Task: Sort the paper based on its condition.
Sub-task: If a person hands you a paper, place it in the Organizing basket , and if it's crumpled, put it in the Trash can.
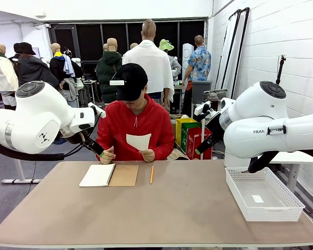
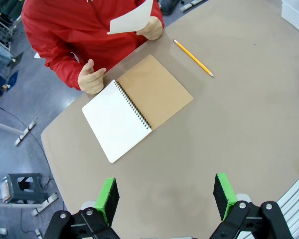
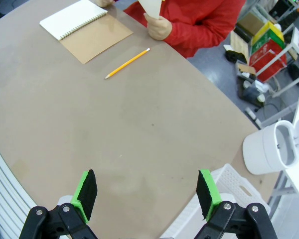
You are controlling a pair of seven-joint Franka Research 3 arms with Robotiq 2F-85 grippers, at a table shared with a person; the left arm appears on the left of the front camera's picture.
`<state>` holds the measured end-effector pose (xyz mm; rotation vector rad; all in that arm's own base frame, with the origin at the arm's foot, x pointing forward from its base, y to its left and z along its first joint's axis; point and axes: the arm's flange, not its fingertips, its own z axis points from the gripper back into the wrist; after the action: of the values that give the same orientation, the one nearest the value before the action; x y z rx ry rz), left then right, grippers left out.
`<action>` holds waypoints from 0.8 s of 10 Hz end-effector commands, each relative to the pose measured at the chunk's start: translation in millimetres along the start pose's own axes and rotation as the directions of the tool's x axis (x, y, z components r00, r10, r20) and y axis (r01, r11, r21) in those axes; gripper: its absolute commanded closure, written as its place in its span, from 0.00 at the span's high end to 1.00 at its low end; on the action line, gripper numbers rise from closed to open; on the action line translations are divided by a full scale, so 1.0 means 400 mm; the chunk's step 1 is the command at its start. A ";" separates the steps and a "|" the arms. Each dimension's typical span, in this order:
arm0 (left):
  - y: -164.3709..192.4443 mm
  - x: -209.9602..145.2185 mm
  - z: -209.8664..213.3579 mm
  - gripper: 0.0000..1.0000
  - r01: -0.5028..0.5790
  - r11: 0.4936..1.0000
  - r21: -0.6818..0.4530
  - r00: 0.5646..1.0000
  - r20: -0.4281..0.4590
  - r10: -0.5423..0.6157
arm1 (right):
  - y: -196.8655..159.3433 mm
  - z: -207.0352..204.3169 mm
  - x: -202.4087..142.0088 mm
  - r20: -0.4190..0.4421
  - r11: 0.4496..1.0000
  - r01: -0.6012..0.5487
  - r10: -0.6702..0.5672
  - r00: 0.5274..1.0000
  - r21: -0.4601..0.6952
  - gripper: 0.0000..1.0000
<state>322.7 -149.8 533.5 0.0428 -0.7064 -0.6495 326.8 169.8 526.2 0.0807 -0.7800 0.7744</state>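
The person in a red hoodie at the far side holds a white sheet of paper (image 1: 139,141) upright in one hand; the paper (image 2: 131,18) also shows at the top of the left wrist view and the paper's lower edge (image 3: 150,5) at the top of the right wrist view. My left gripper (image 2: 165,196) hangs open high above the table's left part, nothing between its green pads. My right gripper (image 3: 147,195) is open too, above the right side near the basket, holding nothing.
An open spiral notebook (image 1: 109,175) with a brown cover lies in front of the person, a yellow pencil (image 1: 152,174) beside it. A white mesh basket (image 1: 263,194) stands at the table's right edge. The near half of the table (image 1: 156,213) is bare.
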 end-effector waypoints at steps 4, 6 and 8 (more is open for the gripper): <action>0.000 0.000 0.001 1.00 0.001 1.000 0.000 1.000 0.001 -0.001 | 0.000 -0.001 0.000 -0.001 1.000 0.010 -0.010 1.000 -0.001 1.00; 0.000 0.000 0.001 1.00 0.001 1.000 0.000 1.000 0.001 -0.001 | 0.000 -0.001 0.000 -0.001 1.000 0.010 -0.010 1.000 -0.001 1.00; 0.000 0.000 0.001 1.00 0.001 1.000 0.000 1.000 0.001 -0.001 | 0.000 -0.001 0.000 -0.001 1.000 0.010 -0.010 1.000 -0.001 1.00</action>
<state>322.7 -149.8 533.5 0.0428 -0.7064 -0.6495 326.8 169.7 526.2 0.0807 -0.7800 0.7744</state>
